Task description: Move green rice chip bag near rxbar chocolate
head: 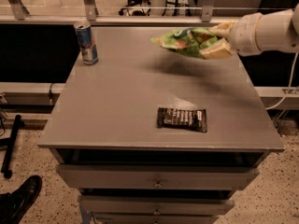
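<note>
Over the far right part of the grey table (117,106), in the single camera view, the gripper (217,40) hangs in the air with its two tan fingers pinched onto the right end of the green rice chip bag (184,41). The bag juts out to the left, clear of the tabletop, with a soft shadow beneath it. The rxbar chocolate (182,119) lies flat close to the front edge, well apart from the bag. The grip seems to take only one end of a crinkled, slippery bag, so it may slide free on the way over. Lowered carelessly, the drooping free end could sweep the bar towards the front edge or settle on top of it, and a release from height might let so light a bag drift off target. The blue and silver can (87,43) at the far left corner looks safely out of the path. How deep the bag sits between the fingers is hidden, the white arm (271,31) is cut off at the right border, and the print on both wrappers cannot be read.
</note>
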Tool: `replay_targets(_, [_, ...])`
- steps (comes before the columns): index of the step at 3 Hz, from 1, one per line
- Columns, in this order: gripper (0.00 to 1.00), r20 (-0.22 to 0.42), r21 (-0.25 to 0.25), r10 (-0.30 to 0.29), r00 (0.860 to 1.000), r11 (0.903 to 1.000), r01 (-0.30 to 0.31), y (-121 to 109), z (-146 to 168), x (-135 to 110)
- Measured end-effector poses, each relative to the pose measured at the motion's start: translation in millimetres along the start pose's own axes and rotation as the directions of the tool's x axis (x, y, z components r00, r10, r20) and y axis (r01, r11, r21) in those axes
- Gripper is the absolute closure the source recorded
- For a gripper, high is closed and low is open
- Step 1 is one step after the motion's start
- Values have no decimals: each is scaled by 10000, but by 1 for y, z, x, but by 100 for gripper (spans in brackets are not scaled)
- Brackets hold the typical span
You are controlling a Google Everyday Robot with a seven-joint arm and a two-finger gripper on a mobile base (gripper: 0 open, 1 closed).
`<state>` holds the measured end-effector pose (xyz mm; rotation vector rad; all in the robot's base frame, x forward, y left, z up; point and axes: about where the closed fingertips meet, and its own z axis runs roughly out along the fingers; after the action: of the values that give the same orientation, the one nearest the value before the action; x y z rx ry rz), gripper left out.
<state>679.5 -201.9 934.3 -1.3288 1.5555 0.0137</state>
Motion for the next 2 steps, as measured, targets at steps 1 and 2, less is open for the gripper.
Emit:
replay_targets(1, [100, 348, -679, -1286, 9911, 9891, 1308, 45, -27, 2])
replay_targets(2, [100, 706, -960, -1578, 9849, 9818, 1641, 72, -46, -1])
